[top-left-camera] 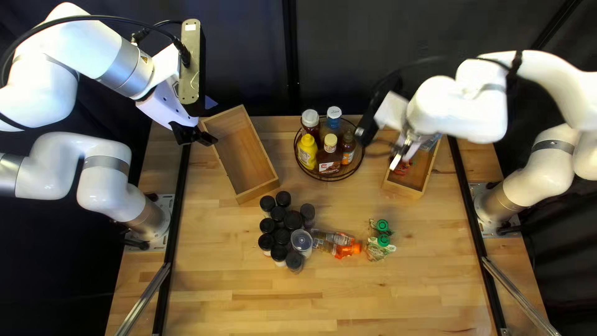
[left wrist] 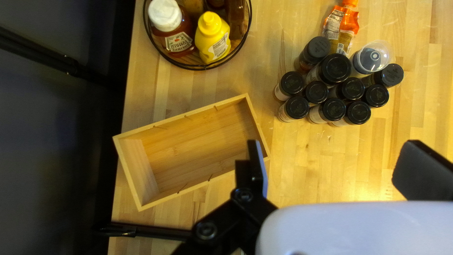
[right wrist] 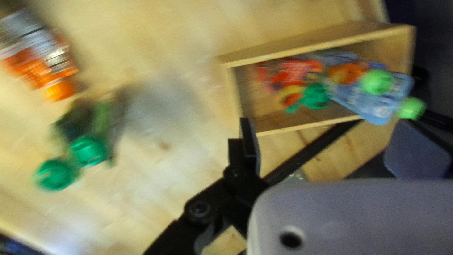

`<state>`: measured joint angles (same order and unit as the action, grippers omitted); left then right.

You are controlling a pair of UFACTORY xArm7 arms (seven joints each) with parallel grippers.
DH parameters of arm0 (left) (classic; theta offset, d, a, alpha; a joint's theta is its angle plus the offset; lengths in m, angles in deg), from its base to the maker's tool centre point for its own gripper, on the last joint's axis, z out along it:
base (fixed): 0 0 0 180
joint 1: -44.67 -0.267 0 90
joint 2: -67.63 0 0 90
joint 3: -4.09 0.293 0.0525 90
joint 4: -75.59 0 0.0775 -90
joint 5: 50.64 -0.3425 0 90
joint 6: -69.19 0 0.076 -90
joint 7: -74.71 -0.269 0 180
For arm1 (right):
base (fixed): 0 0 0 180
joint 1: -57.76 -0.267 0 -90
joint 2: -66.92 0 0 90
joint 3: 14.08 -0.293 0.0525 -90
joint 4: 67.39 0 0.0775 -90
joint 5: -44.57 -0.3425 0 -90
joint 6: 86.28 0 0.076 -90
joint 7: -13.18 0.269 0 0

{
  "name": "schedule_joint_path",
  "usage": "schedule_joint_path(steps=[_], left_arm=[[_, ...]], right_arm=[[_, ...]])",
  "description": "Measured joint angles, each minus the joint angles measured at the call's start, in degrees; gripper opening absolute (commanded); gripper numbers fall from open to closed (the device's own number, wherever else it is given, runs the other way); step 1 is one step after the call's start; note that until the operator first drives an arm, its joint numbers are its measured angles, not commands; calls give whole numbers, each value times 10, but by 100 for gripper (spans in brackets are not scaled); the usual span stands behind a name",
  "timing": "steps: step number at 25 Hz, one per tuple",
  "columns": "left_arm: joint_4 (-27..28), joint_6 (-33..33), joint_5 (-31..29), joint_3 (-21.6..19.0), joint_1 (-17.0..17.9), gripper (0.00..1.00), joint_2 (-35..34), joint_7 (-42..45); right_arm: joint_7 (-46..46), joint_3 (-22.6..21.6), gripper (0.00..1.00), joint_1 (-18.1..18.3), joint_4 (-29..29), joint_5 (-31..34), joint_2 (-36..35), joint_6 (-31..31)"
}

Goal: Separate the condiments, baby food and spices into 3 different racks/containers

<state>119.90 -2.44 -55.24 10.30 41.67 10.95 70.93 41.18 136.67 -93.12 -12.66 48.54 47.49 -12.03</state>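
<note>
My right gripper [top-left-camera: 399,155] is above the right wooden box [top-left-camera: 407,188]; in the right wrist view that gripper [right wrist: 321,141] is open, nothing between its fingers. Baby food pouches [right wrist: 349,85] lie in that box, some overhanging its rim. Two green-capped pouches [top-left-camera: 379,242] and one orange-capped one [top-left-camera: 336,241] lie on the table. Beside the latter, black-capped spice jars [top-left-camera: 281,236] stand grouped. Condiment bottles [top-left-camera: 328,149] fill a round wire rack. My left gripper [top-left-camera: 194,135] is at the left wooden box [top-left-camera: 242,155], which is empty; the left wrist view shows this gripper [left wrist: 332,167] open.
The wire rack [top-left-camera: 329,178] stands between the two boxes near the far edge. Black rails [top-left-camera: 177,211] run along both sides of the table, with metal bars [top-left-camera: 146,298] at the near corners. A dark curtain [top-left-camera: 249,56] hangs behind.
</note>
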Motion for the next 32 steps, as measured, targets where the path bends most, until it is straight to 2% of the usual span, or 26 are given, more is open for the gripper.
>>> schedule_joint_path(steps=[8, 14, 21, 31, 32], left_arm=[[0, 0, 0, 0, 0, 100, 0, 0], [0, 0, 0, 0, 0, 100, 0, 0], [0, 0, 0, 0, 0, 100, 0, 0], [0, 0, 0, 0, 0, 100, 0, 0], [0, 0, 0, 0, 0, 100, 0, 0]], right_arm=[[91, -69, 100, -25, 22, 0, 59, -32], [175, -110, 100, -33, 55, 46, 135, -43], [230, -119, 100, -36, 37, 79, 187, -83], [281, -124, 100, -41, -7, 88, 183, -108], [284, -124, 97, -41, -11, 88, 182, -110]])
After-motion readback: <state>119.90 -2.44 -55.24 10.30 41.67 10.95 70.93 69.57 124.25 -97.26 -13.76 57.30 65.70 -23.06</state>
